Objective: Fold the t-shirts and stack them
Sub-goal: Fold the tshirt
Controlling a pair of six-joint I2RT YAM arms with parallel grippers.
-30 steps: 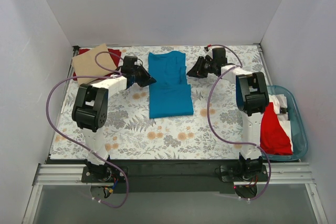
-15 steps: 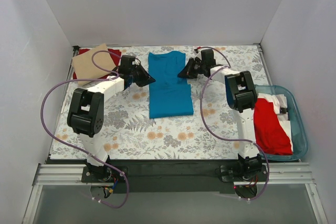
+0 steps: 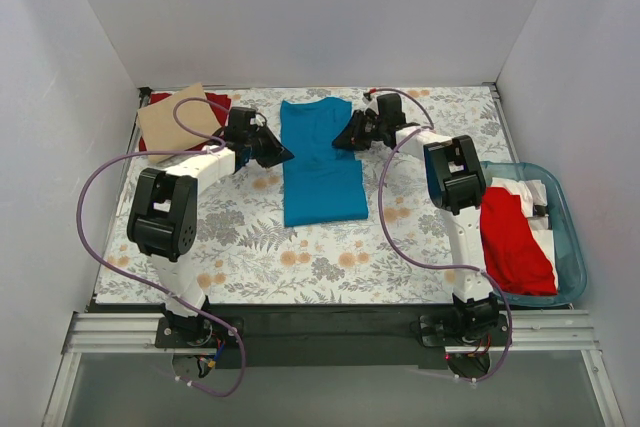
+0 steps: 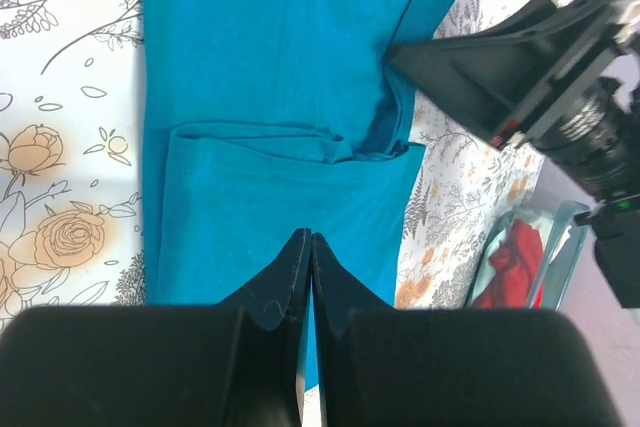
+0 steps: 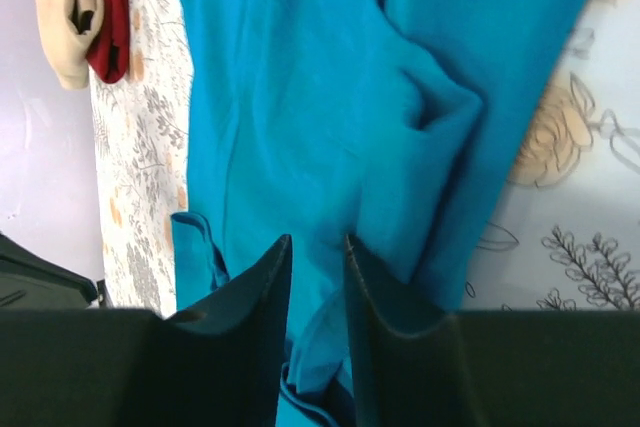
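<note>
Of 4 t-shirts, 1 teal-blue t-shirt [image 3: 320,162], folded into a long strip, lies between the closed left gripper [image 3: 288,155] and the slightly parted right gripper [image 3: 338,142], 1 tan t-shirt [image 3: 172,119] on 1 red t-shirt [image 3: 215,102] lies left of the left gripper, and a second red t-shirt [image 3: 512,242] fills the tub [image 3: 570,237] right of the right gripper.

Floral cloth [image 3: 300,247] lies flat, bluish tub [image 3: 566,222] apparently beside it.

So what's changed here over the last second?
The right gripper moved left, from beside the teal shirt to its right edge, and its elbow followed. The left gripper barely shifted at the shirt's left edge, and its elbow moved only slightly. Nothing was visibly grabbed or let go. The teal shirt, the tan shirt and the red shirt in the tub stayed put.
</note>
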